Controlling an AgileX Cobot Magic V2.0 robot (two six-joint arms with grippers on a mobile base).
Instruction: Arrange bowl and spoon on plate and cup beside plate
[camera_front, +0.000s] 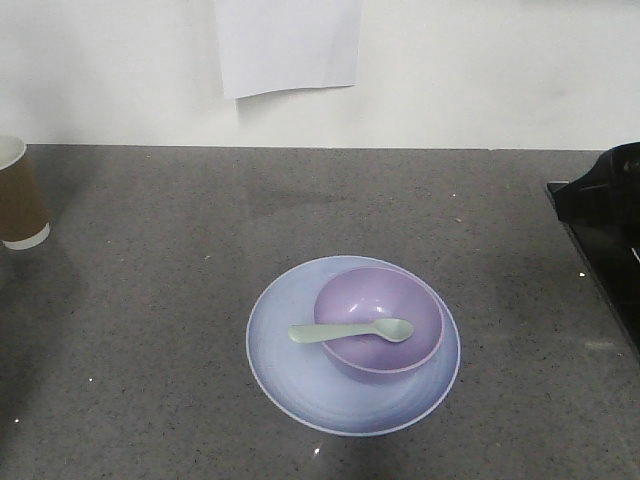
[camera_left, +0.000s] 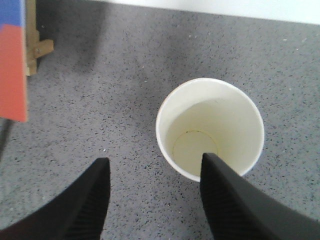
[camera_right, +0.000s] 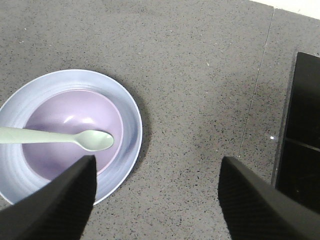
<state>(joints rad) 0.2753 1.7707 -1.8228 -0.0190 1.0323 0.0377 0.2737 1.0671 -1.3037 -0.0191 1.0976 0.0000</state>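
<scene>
Lavender-purple round plastic bowl (camera_front: 385, 298) is seen seated on the shallow pale blue round plate (camera_front: 290, 372), set off toward the plate's right side, near the middle of the speckled grey countertop (camera_front: 150, 300). The small mint-green plastic spoon (camera_front: 352, 331) is laid across the bowl's left rim, its oval scoop inside the bowl and its flat handle reaching out leftward over the plate. The tall brown paper cup (camera_front: 20, 205) with white rim and white base band is stood upright at the far left edge of the countertop, well apart from the plate.

In the left wrist view, the left gripper (camera_left: 155, 165) is held with its jaws spread wide above the cup; one finger is seen beside the cup and the other overlaps its near rim, though contact cannot be judged. The right gripper (camera_right: 157, 161) is likewise spread wide and holds nothing, positioned high at the far right by the black tray, well away from the plate.
</scene>
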